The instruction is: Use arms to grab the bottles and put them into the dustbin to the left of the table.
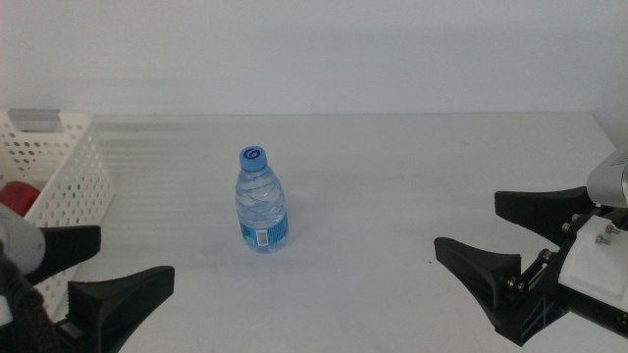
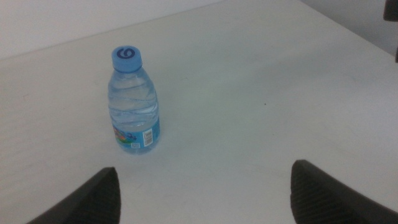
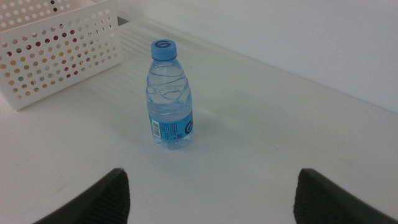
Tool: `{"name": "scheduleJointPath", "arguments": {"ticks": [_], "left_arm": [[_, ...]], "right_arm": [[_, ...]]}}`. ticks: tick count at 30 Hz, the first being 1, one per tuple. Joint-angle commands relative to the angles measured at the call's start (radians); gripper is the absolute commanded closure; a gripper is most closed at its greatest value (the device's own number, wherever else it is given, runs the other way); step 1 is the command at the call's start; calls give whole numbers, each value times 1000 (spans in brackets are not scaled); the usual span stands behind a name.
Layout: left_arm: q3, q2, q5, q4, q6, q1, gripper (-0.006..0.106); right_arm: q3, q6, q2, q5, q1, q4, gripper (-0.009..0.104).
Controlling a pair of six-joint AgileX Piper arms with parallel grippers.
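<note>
Bottle: water bottle (image 1: 261,201) upright mid-table (image 1: 392,176), ungrasped.
Grippers: left gripper (image 1: 88,270) and right gripper (image 1: 510,245), jaws spread, flank it.
Dustbin: dustbin (image 1: 69,167) at left edge, red can (image 1: 18,196) inside.

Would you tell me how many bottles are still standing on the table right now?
1. A blue-capped water bottle stands upright near the middle of the table, apart from the dustbin at its left edge. Something red shows inside the dustbin; more may be hidden there.
</note>
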Motion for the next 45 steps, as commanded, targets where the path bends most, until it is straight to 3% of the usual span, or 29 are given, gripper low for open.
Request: {"name": "scheduleJointPath", "arguments": {"ticks": [1, 9, 14, 20, 23, 32, 45], "left_arm": [[-28, 2, -87, 11, -9, -4, 10], [-35, 30, -219, 68, -56, -2, 10], [-83, 143, -295, 136, -92, 18, 10], [-148, 306, -412, 152, -96, 32, 10], [-171, 381, -448, 226, -91, 63, 10], [-172, 560, -640, 297, -128, 208, 12], [-171, 839, -987, 333, -165, 246, 13]], "right_arm": [[-25, -17, -8, -68, -8, -6, 25], [-25, -17, -8, -68, -8, -6, 25], [-25, -17, -8, -69, -8, -6, 25], [-25, -17, -8, -68, -8, -6, 25], [-25, -18, -8, -68, -8, -6, 25], [-25, -18, -7, -68, -8, -6, 25], [-25, -18, -7, -68, -8, -6, 25]]}}
